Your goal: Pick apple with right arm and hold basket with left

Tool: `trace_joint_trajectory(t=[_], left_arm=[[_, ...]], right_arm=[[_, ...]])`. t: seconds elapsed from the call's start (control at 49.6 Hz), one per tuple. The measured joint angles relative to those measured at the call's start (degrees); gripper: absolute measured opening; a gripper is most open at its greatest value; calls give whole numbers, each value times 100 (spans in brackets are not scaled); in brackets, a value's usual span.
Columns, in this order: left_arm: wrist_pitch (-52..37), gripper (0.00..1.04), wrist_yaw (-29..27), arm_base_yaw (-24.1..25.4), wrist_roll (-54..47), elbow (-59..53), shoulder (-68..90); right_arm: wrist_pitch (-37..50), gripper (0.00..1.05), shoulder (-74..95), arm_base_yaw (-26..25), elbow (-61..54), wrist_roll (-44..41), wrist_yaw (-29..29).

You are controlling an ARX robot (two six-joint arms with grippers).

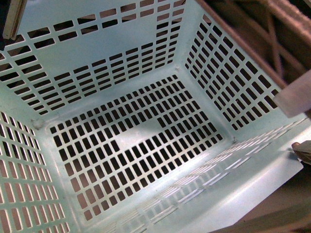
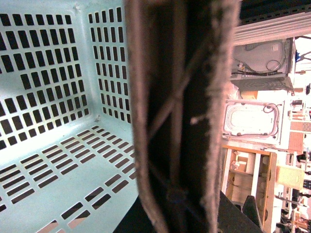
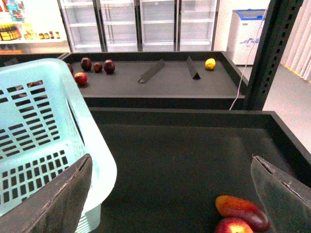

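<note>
The basket (image 1: 146, 73), a pale turquoise slotted crate, fills the front view; nothing lies on its floor. My left gripper (image 2: 181, 73) is shut on the basket's wall, and its brownish lattice-ribbed finger (image 1: 252, 36) lies along the rim at the upper right. In the left wrist view the basket (image 2: 53, 160) shows beside that finger. The apple (image 3: 234, 226), red with a yellowish patch, lies on the dark shelf and is cut off by the picture's edge. My right gripper (image 3: 170, 204) hangs open above the shelf, with the apple near one finger (image 3: 284, 199) and the basket (image 3: 43, 126) by the other.
An elongated orange and dark red fruit (image 3: 242, 211) touches the apple. The dark shelf tray (image 3: 170, 155) has raised edges. The farther shelf holds several dark red fruits (image 3: 97, 67), a yellow fruit (image 3: 210, 63) and two dividers (image 3: 150, 72). A black upright post (image 3: 272, 48) stands to one side.
</note>
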State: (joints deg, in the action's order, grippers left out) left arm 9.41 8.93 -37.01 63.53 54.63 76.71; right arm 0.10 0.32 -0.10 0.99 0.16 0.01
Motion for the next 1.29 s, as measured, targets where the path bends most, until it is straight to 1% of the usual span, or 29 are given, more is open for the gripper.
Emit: trace_joint_trajectory(t=[0.121,0.141,0.181,0.202,0.222,0.242,0.262,0.323,0.383,0.403,0.444,0.464,0.484,0.544,0.585,0.625,0.685,0.766,0.887,1.008,1.069,1.29], left_arm=[[0,7,0,0,0,0,0],[0,7,0,0,-2,0,0],[0,7,0,-2,-9,0,0],[0,7,0,0,-11,0,0],[2,7,2,0,-9,0,-2],[2,7,0,0,-2,2,-11],[2,7,0,-2,-7,2,-11],[2,7,4,-7,-28,2,-11],[4,7,2,-7,-17,2,-11],[4,7,2,-7,-15,4,-11],[4,7,0,-7,-22,4,-11],[4,7,0,-7,-26,4,-11],[4,7,-2,-7,-26,4,-13],[4,7,2,-7,-24,2,-15],[4,7,0,-4,-17,4,-15],[4,7,-15,-7,-26,4,-15],[4,7,-15,-7,-31,4,-15],[4,7,2,-7,-26,4,-15],[4,7,0,-7,-26,4,-15],[4,7,-13,-7,-28,2,-15],[4,7,-7,-7,-24,4,-15],[4,7,-13,-7,-26,4,-15]], right_arm=[[-17,96,15,9,4,2,48],[-212,96,114,76,59,22,297],[-1012,96,533,369,378,81,1152],[-1198,96,673,431,459,101,1364],[-1694,96,1099,509,645,129,1797],[-1993,96,1462,490,734,136,2000],[-2039,96,1679,444,743,136,2022],[-1871,96,2153,179,699,138,1928],[-1390,96,2763,-258,693,264,1460],[-1294,96,2881,-334,693,282,1370],[-863,96,3414,-640,693,356,1032],[-616,96,3724,-780,691,356,949],[-549,96,3886,-841,691,356,938],[669,96,5344,-1263,710,343,688],[1250,96,6144,-1419,767,315,612],[2046,96,7322,-1602,940,271,525],[2798,96,8719,-1827,1316,313,289],[3110,96,9748,-1969,1685,422,273],[3195,96,10977,-2033,2247,702,378],[3099,96,11586,-2011,2723,907,472],[2977,96,11945,-1971,3161,1062,494],[2706,96,12539,-1875,4057,1274,509]])
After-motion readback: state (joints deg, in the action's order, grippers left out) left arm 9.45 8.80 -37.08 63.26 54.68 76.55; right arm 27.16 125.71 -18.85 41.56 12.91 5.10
